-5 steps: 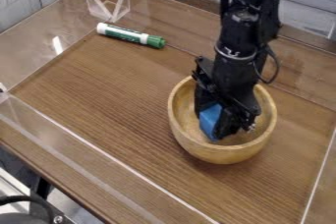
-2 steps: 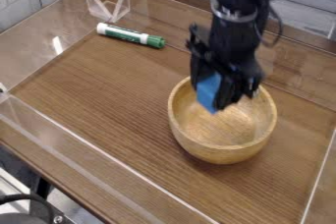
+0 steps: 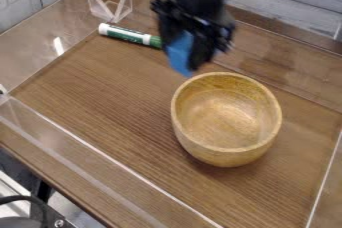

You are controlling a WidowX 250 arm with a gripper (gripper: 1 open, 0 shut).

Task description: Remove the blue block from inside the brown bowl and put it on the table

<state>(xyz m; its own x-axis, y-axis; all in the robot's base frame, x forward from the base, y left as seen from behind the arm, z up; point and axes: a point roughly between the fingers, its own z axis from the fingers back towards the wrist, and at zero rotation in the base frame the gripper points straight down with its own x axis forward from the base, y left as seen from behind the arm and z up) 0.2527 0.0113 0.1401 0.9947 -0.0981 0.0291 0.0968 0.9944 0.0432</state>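
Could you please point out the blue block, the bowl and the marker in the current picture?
Block [image 3: 183, 53]: camera view, on its blue side.
Bowl [image 3: 223, 155]: camera view, on its front wall.
Marker [image 3: 123, 35]: camera view, on its white barrel.

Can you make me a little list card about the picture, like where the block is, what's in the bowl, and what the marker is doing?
Block: blue, held up in the gripper, a bit blurry
Bowl: light brown, round, nothing inside, standing on the table
Table: brown wood
Marker: green and white, lying on the table behind the bowl, off to the picture's left
Left to do: put the block down on the table
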